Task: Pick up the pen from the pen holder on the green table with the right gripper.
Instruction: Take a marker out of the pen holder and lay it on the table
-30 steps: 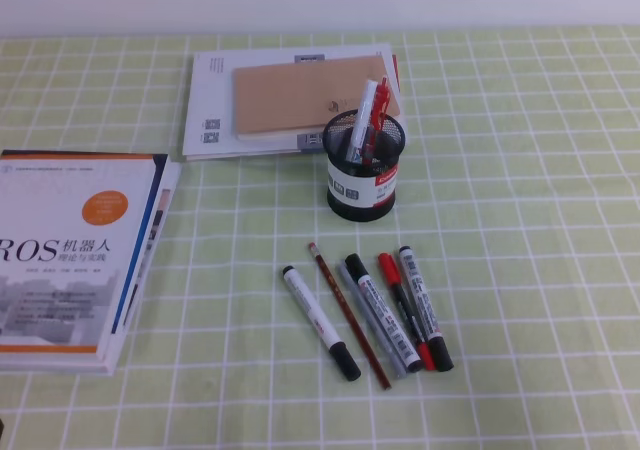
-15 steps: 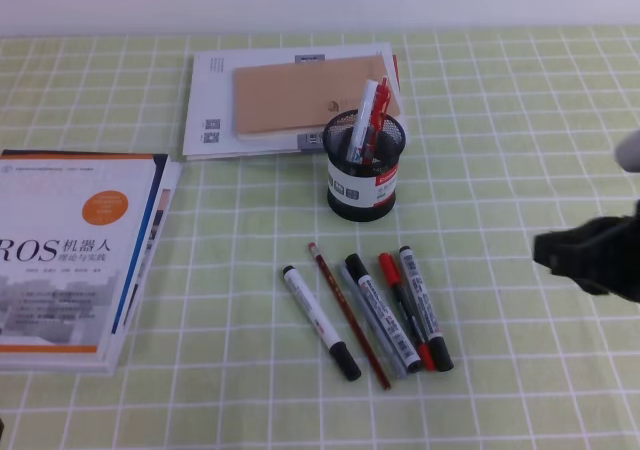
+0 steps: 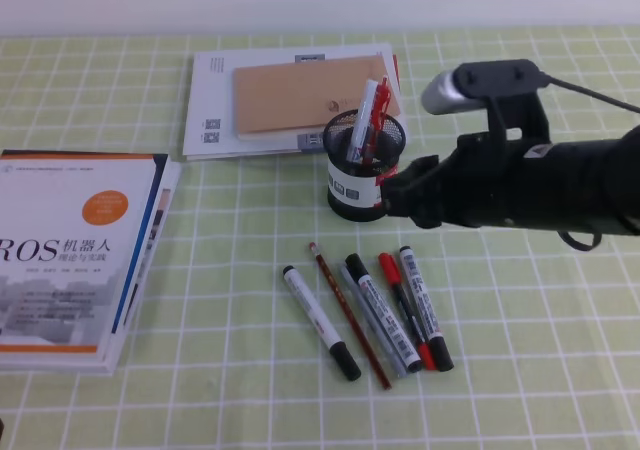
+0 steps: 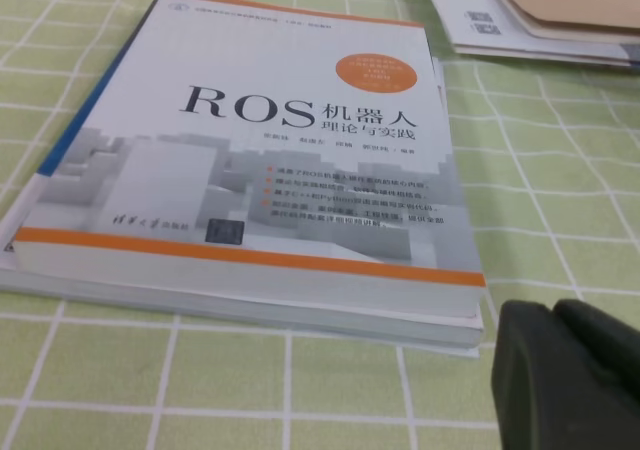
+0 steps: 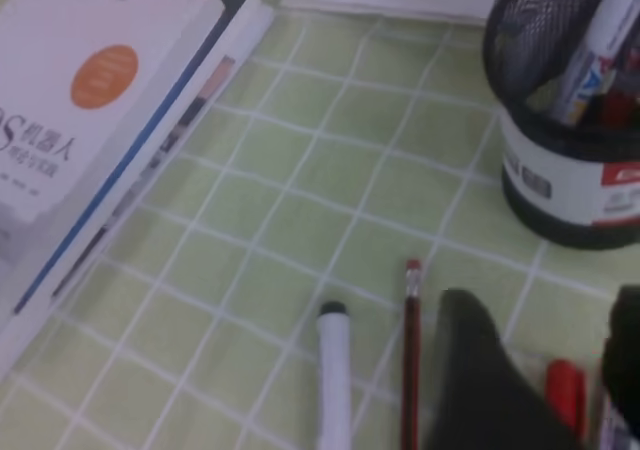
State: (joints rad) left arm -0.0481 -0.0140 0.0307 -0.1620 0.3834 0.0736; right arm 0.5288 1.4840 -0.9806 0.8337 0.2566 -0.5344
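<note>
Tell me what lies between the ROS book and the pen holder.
In the exterior high view only bare green table lies between the ROS book and the pen holder. The row of markers lies nearer the camera, off that line.

The pen holder point(image 3: 361, 178), a small black wire-mesh cup with a white label band bearing a red patch, stands upright just above the middle of the exterior high view on the green table point(image 3: 520, 370), a pale green surface gridded with white squares. The pen point(image 3: 377, 120), slim and red, leans up and to the right out of the cup, beside a whitish pen. In the right wrist view the holder point(image 5: 570, 160) fills the upper right corner.
</note>
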